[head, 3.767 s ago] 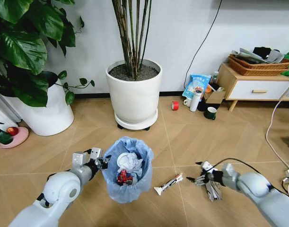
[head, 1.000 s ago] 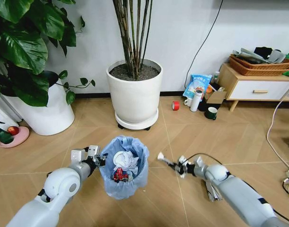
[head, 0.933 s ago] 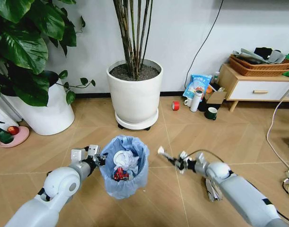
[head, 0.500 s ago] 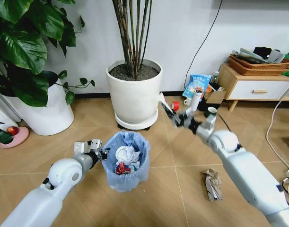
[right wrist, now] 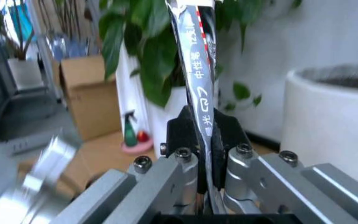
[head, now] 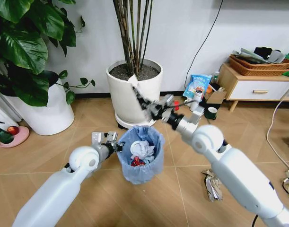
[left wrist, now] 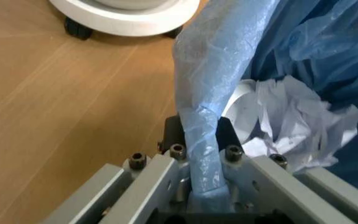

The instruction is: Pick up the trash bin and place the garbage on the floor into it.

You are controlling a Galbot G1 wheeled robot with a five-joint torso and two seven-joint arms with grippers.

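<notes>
Bright, even room light, soft shadows.
My right wrist view blurs the room behind; my head view stays sharp.

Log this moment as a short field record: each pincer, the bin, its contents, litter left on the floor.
left pincer: shut on the bin's bag-covered rim
right pincer: shut on a flat wrapper, above the bin
bin: blue bag liner, in front of the white plant pot
in bin: crumpled white paper, red piece
floor: brownish scraps to the robot's right
</notes>
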